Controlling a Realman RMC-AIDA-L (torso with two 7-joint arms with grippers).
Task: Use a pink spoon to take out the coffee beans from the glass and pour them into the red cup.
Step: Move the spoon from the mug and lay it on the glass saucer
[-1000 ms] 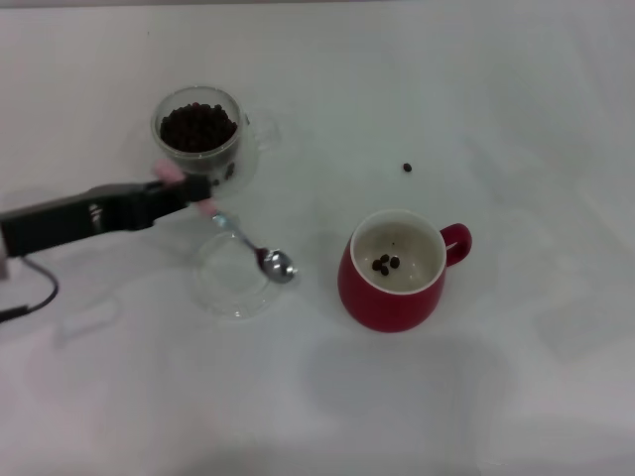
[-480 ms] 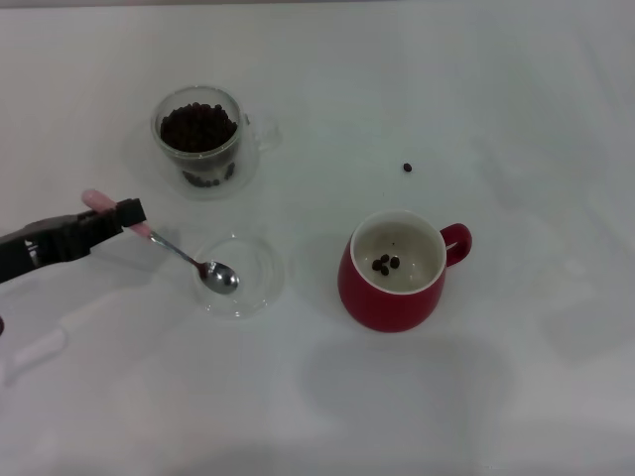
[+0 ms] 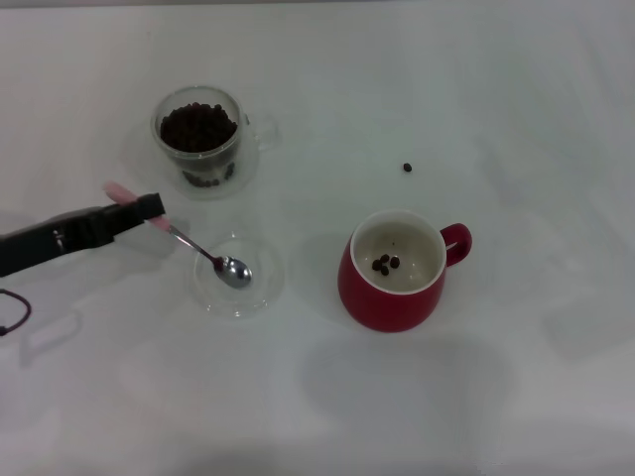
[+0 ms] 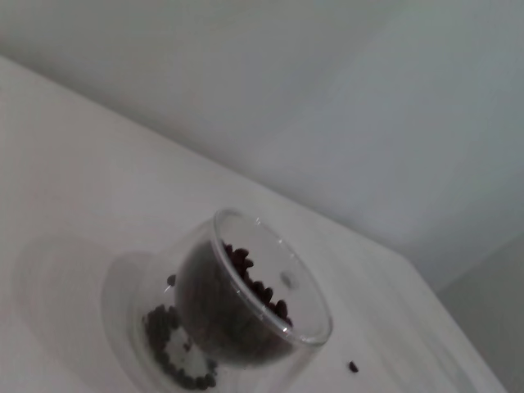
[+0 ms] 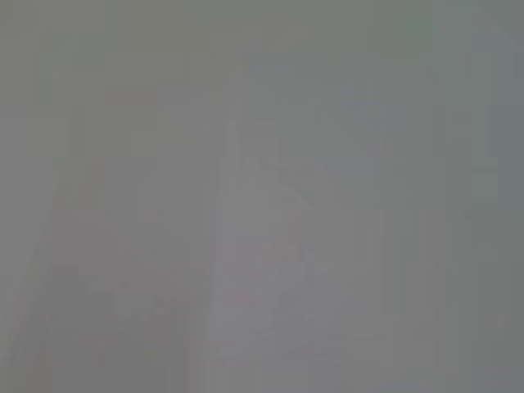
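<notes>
My left gripper (image 3: 147, 211) comes in from the left edge and is shut on the pink spoon's (image 3: 198, 248) pale pink handle. The spoon's silver bowl (image 3: 235, 271) is empty and hangs over a shallow clear glass dish (image 3: 260, 295). The glass (image 3: 200, 134) with coffee beans (image 3: 196, 124) stands behind the gripper; it also shows in the left wrist view (image 4: 254, 299). The red cup (image 3: 395, 270) stands to the right with four beans (image 3: 384, 264) inside. The right gripper is out of view.
One loose bean (image 3: 407, 168) lies on the white table behind the red cup; it also shows in the left wrist view (image 4: 353, 367). A dark cable (image 3: 12, 315) loops at the left edge.
My left gripper drew the spoon from the right side of the dish back to the left, then moved it slightly right again. The bowl now hangs over the dish's middle.
</notes>
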